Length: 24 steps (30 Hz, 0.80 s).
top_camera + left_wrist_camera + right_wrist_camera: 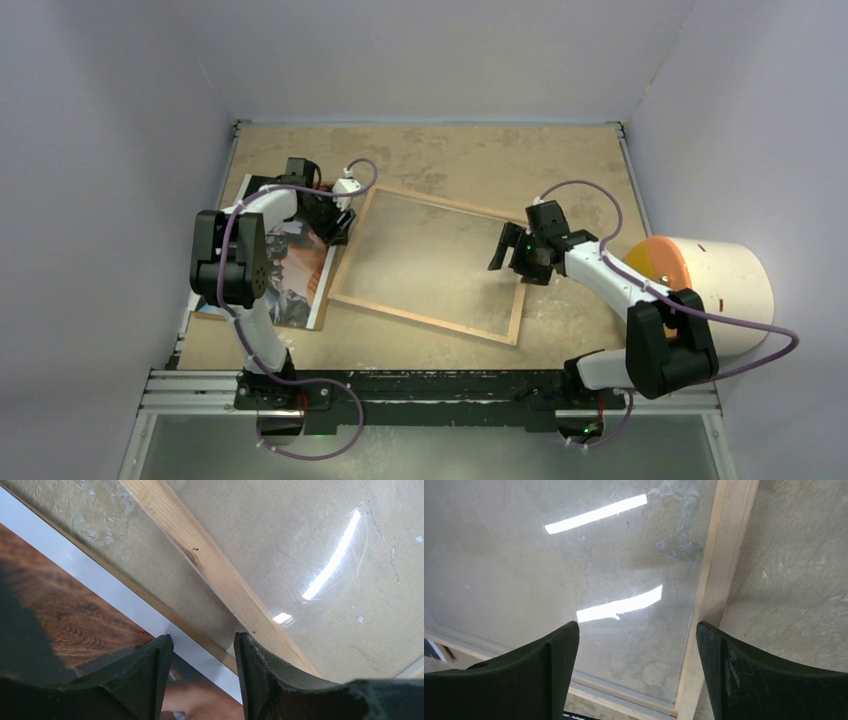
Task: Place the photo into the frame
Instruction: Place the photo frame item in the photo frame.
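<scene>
The frame (420, 316) lies flat and slightly turned in the middle of the table, wood-coloured face up, with a clear sheet (430, 255) inside it. The photo (300, 275), dark with orange-brown patches and a white border, lies to the frame's left, partly under the left arm. My left gripper (338, 228) is low between the photo's edge (65, 610) and the frame's left rail (210, 565), open with nothing between its fingers. My right gripper (505, 255) hovers over the frame's right rail (719, 555), wide open and empty; the sheet (524, 570) shows glare.
A white cylinder with an orange top (700, 280) lies at the table's right edge, beside the right arm. A thin brown edge (145, 592) runs along the photo's white border. Walls enclose the table on three sides.
</scene>
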Motion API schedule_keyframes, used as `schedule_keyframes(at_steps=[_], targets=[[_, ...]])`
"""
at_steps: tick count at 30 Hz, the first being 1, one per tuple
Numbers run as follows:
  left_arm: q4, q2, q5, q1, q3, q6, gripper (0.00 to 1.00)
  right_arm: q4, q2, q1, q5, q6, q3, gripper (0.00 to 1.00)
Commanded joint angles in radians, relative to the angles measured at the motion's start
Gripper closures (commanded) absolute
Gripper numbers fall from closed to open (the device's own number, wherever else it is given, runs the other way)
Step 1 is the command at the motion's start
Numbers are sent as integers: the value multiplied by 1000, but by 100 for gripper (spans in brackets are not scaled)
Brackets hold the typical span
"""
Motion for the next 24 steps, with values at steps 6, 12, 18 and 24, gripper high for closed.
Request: schedule_keyframes(at_steps=[6, 12, 18, 24], targets=[[-137, 110, 53, -17, -40, 5, 47, 1, 67, -4, 59, -45, 139, 7], [-144, 114, 71, -39, -44, 2, 46, 62, 171, 56, 44, -22, 130, 2], [-149, 116, 78, -39, -53, 4, 47, 85, 234, 83, 68, -11, 121, 2], [-182, 109, 104, -38, -49, 16, 47, 170, 288, 98, -7, 30, 72, 1]])
